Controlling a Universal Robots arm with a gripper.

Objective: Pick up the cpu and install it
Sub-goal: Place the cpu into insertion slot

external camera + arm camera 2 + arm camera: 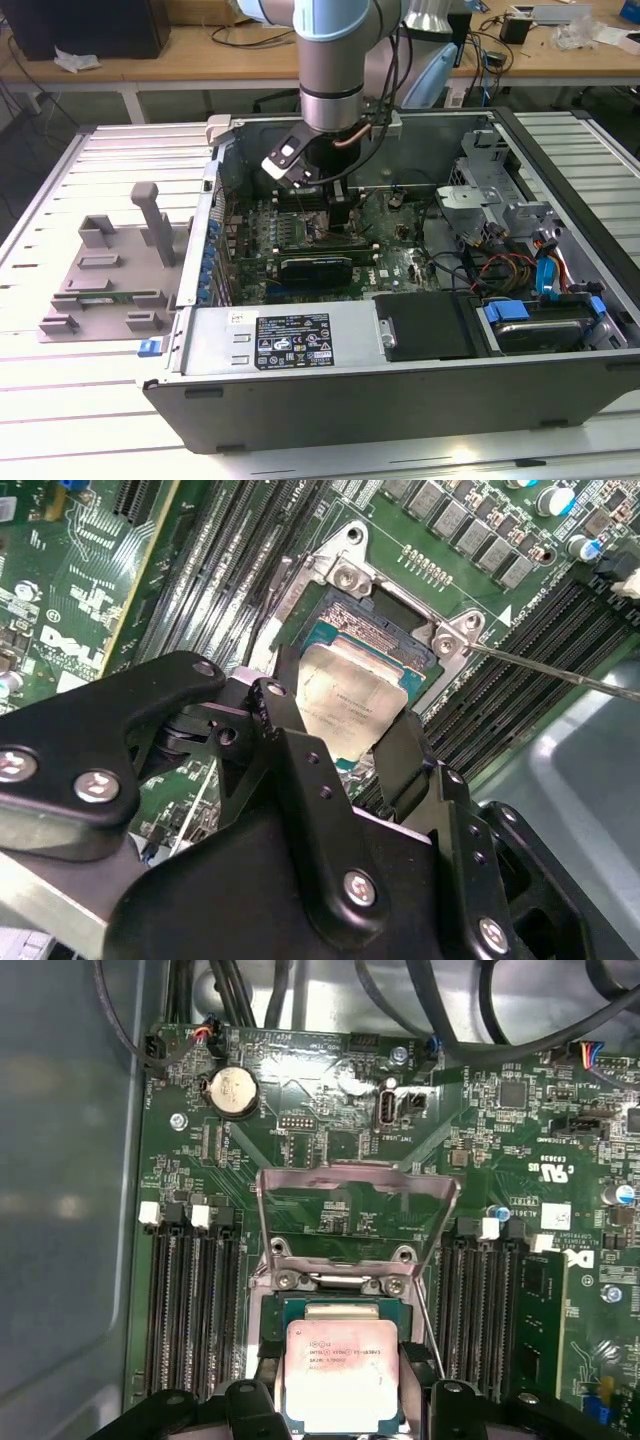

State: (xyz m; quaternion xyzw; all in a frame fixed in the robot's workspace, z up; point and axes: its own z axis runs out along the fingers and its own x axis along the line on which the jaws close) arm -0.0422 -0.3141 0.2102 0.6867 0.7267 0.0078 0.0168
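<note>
- grey tray [100,280]: lies at the exterior view's left, beside the computer case [400,390].
- gripper [318,195]: reaches into the case over the motherboard [330,1140], fingers [285,715] clamped on opposite edges of the cpu [350,695].
- cpu: held just over the open socket [340,1310], load plate [355,1200] raised; judged the seating step, which calls for square alignment with the socket.

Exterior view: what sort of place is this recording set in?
Likely a robotics lab or electronics workshop: an open computer case lies on a slatted metal table, a cable-strewn wooden bench stands behind, and the gripper holds the cpu over its socket.
</note>
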